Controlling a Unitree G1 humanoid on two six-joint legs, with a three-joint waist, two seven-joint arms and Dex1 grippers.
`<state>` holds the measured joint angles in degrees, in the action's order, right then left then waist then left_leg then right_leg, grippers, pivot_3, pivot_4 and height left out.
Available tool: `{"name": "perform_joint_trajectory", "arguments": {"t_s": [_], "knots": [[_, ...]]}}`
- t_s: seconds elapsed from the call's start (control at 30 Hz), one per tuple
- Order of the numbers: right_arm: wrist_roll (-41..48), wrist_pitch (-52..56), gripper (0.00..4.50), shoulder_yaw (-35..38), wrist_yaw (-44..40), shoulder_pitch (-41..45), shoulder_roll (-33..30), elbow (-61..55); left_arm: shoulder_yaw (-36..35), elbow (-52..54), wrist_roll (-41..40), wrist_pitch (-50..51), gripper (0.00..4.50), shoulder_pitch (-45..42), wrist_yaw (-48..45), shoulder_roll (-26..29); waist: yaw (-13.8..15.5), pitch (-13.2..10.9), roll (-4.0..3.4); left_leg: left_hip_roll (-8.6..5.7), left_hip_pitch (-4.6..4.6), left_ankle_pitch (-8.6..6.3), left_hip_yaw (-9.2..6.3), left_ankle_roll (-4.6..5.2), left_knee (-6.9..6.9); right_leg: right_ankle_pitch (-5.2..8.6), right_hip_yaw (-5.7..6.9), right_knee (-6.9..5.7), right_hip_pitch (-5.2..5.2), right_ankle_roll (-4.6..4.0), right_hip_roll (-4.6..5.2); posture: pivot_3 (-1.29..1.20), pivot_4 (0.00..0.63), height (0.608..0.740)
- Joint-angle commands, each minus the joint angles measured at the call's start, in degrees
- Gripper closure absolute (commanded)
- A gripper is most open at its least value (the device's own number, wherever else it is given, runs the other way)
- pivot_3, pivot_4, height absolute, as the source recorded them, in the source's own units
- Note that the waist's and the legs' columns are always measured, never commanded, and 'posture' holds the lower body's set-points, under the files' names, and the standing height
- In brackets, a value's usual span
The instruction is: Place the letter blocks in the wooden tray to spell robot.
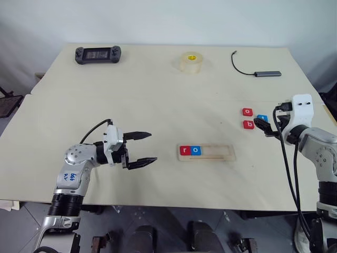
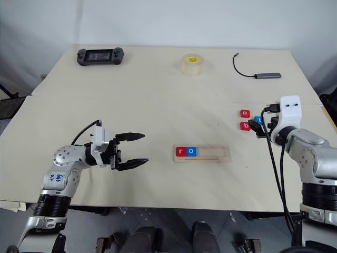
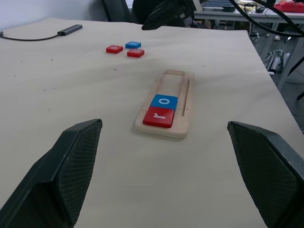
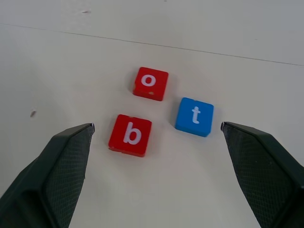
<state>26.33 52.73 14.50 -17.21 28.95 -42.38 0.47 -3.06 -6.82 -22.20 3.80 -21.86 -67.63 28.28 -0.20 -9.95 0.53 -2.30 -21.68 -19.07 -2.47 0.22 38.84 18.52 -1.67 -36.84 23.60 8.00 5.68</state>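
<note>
**A:** Where do things stand on the table (image 1: pixel 158 79)?

**B:** The wooden tray (image 1: pixel 206 153) lies near the middle of the table's front half. Two letter blocks sit at its left end, touching: a red block (image 1: pixel 185 151) reading "r", then a blue block (image 1: pixel 195 151) reading "o". The other three places are bare. Off to the right lie three loose blocks in a tight cluster: a red "o" (image 4: pixel 150 83), a red "b" (image 4: pixel 130 135) and a blue "t" (image 4: pixel 194 117). None of them touch.

**A:** And the grippers?

**B:** The right gripper (image 4: pixel 156 137) hangs just above the cluster, fingers spread wide, holding nothing. The left gripper (image 1: pixel 138 149) hovers over the table left of the tray, also spread wide and empty.

**A:** What could go wrong from here?

**B:** The word needs "b" next. The three blocks lie so near each other that a wide finger could likely knock the "o" or "t" aside while closing on the "b", or pinch the wrong block. The flat tiles give little to grip, so one may slip out. A block set down turned would spoil the word, too.

**A:** Any other writing?

**B:** Blue handwriting on the left arm (image 1: pixel 71 176), too small to read. At the far edge lie a black handheld console (image 1: pixel 98 54), a tape roll (image 1: pixel 191 61) and a cabled adapter (image 1: pixel 267 74), with no readable labels.
</note>
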Motion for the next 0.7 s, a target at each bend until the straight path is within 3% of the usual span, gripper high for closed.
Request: {"name": "perform_joint_trajectory", "arguments": {"t_s": [0.03,0.2,0.7], "knots": [[-1.0,1.5,0.00,-0.3,-1.2,1.4,-1.0,-0.3,-0.5,1.6,-0.9,-0.4,0.01,-0.3,0.5,0.7,0.0,0.0,0.00,0.00,0.00,0.00,0.00,0.00,0.00,0.00,0.00,0.01,0.00,0.00,0.00,0.00,0.150,0.740],[-2.1,2.1,0.00,-0.8,-1.8,3.5,-0.4,1.9,-0.1,1.3,-0.7,-0.6,0.01,-0.7,0.8,0.5,0.0,0.0,0.00,-0.01,0.00,0.00,0.02,0.00,0.01,0.00,-0.01,0.07,0.01,0.00,0.00,0.00,0.150,0.740],[-12.9,-11.4,0.00,-6.3,4.3,14.2,13.0,26.0,2.0,2.9,-0.8,-0.5,0.01,-0.7,2.5,-0.9,-1.2,0.0,0.00,-0.01,0.00,0.01,0.06,-0.03,0.03,0.00,-0.01,-0.02,0.08,0.00,-0.04,0.00,0.150,0.740]]}}
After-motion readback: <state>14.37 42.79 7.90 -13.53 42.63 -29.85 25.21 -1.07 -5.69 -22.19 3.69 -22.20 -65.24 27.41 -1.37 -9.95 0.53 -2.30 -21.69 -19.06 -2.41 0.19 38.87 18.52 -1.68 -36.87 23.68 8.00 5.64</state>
